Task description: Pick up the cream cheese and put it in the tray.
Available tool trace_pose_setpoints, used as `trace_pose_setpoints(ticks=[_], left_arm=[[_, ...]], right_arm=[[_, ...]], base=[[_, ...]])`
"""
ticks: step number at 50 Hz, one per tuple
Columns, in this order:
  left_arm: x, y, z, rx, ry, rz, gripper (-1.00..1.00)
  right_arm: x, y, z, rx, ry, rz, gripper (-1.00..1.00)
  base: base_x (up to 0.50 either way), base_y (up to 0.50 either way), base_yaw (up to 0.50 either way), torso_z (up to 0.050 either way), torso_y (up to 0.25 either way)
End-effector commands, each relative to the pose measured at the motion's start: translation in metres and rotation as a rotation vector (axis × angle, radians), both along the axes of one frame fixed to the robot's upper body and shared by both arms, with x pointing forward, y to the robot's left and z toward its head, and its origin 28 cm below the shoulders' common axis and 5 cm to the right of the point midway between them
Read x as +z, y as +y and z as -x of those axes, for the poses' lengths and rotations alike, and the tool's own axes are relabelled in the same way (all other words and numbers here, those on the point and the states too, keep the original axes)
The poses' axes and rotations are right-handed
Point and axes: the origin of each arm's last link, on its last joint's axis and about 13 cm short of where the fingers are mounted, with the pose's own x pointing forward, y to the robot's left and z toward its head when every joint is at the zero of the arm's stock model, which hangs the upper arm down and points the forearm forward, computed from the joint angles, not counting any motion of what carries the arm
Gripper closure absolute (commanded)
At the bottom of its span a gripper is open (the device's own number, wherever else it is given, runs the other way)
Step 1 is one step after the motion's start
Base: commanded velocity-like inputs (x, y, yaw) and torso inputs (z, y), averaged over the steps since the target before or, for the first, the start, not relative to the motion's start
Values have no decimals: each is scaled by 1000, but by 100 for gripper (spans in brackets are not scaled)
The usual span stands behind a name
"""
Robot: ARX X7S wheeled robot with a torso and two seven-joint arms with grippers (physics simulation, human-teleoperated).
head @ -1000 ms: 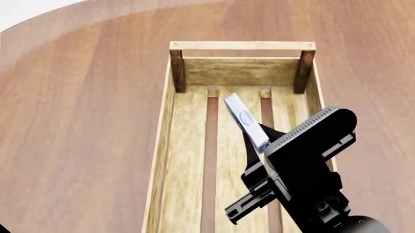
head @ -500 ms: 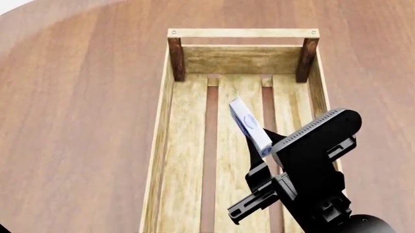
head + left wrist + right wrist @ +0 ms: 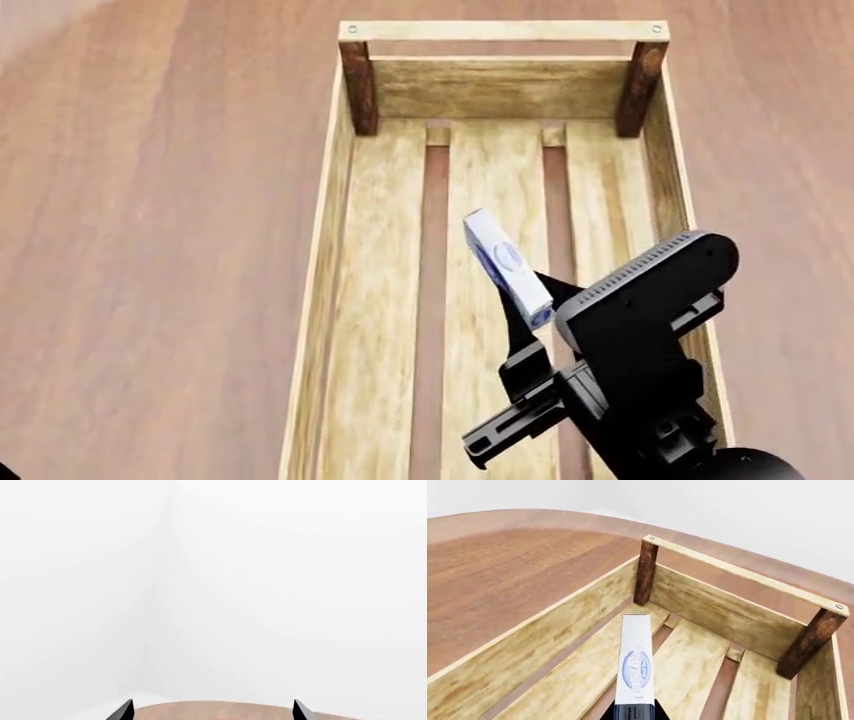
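Gripping one cream cheese (image 3: 506,268) | right pincer (image 3: 531,312) clamped | above one tray (image 3: 324,250)

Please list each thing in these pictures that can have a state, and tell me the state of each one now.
cream cheese: held on edge, tilted, over the tray's slats.
right gripper: shut on the cream cheese, above the tray.
tray: upright on the table; nothing visibly lying on its slats.
left gripper: only its fingertips show, spread apart with nothing between them.
table: wooden, bearing the tray.
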Motion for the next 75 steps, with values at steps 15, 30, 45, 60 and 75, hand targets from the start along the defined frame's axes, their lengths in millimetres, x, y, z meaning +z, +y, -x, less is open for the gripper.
trace_pose_setpoints(ticks=[15,30,45,60,75], left_arm=[[-1,-1,-1,-3,4,-2,-100],[-1,0,0,-1,2,-1,-100],[-1,0,0,-8,0,2,-100],[0,-1,1,-7,6,-3,-100],[-1,-1,0,-9,14,-10,-100]], right_arm=[[2,-2,0,7,-32,-32,100],[1,-1,0,12,-28,-27,100],[1,0,-2,8,-17,-21,100],[10,2,-14,-56,98,12,100],[12,3,-19,-102,163,68,100]], base=[[0,0,0,0,-96],[-1,0,0,0,-96],[0,0,0,0,-19],[0,0,0,0,0],[0,0,0,0,0]])
